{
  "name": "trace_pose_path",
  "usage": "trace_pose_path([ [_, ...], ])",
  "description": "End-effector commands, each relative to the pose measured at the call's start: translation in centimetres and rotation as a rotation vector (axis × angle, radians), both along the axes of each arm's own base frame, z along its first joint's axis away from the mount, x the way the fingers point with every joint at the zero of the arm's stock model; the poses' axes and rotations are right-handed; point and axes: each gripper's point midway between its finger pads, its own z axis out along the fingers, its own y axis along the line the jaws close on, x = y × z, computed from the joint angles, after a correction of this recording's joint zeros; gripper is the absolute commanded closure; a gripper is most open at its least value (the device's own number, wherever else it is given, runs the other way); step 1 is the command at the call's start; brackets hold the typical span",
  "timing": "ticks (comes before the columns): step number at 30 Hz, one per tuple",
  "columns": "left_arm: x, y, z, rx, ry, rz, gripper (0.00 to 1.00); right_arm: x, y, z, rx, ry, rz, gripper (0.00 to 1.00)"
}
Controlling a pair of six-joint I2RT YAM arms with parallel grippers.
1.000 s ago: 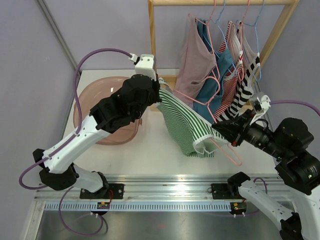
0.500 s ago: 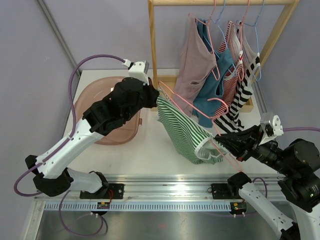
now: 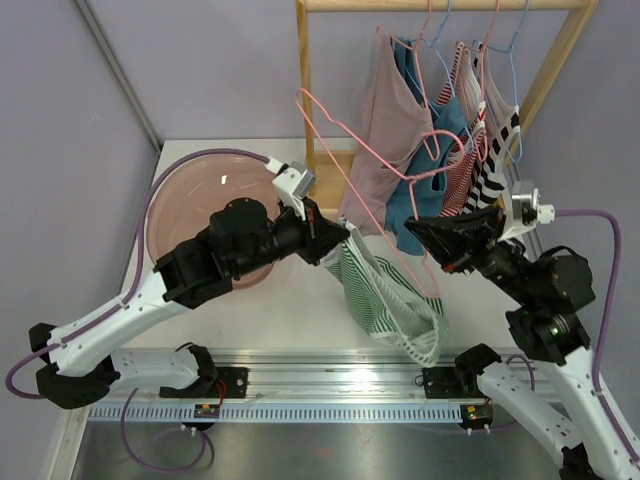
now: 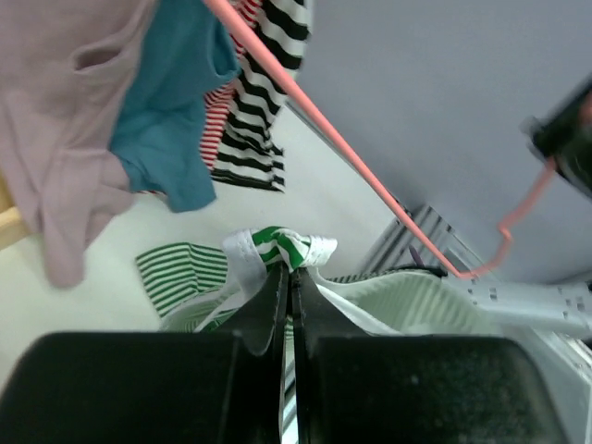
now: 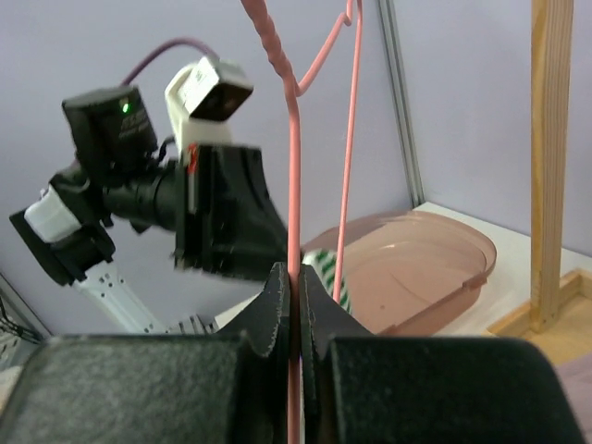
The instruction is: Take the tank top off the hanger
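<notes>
The green-and-white striped tank top (image 3: 385,300) hangs bunched over the table's front. My left gripper (image 3: 340,240) is shut on its white-edged strap (image 4: 277,248). The pink wire hanger (image 3: 345,195) is tilted up, one corner high near the rack post and its lower end by the fabric's right side. I cannot tell whether a strap still loops over it. My right gripper (image 3: 418,228) is shut on the hanger wire (image 5: 294,185), which passes straight between the jaws. The hanger (image 4: 351,157) crosses above the tank top in the left wrist view.
A pink basin (image 3: 200,200) sits at the table's left. The wooden rack (image 3: 303,80) at the back carries several other garments (image 3: 400,130) on hangers, close behind the right gripper. The arms' mounting rail (image 3: 330,375) runs along the near edge.
The right gripper has lifted and swung the hanger up towards the rack. The left gripper has come down and nearer with the strap. The tank top has slid from stretched flat to hanging bunched.
</notes>
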Motion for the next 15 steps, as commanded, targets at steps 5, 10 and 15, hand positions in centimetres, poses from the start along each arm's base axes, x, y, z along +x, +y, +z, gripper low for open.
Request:
trace_pose_path([
  [5, 1.8, 2.7, -4.5, 0.129, 0.012, 0.172, 1.00, 5.1, -1.7, 5.1, 0.146, 0.021, -0.217, 1.00],
  [10, 4.1, 7.7, -8.4, 0.277, 0.054, 0.449, 0.98, 8.0, -3.0, 2.3, 0.012, 0.242, -0.378, 1.00],
  [15, 3.6, 8.1, -9.1, 0.270, 0.067, 0.440, 0.79, 11.5, -2.3, 1.2, -0.088, 0.335, -0.444, 1.00],
])
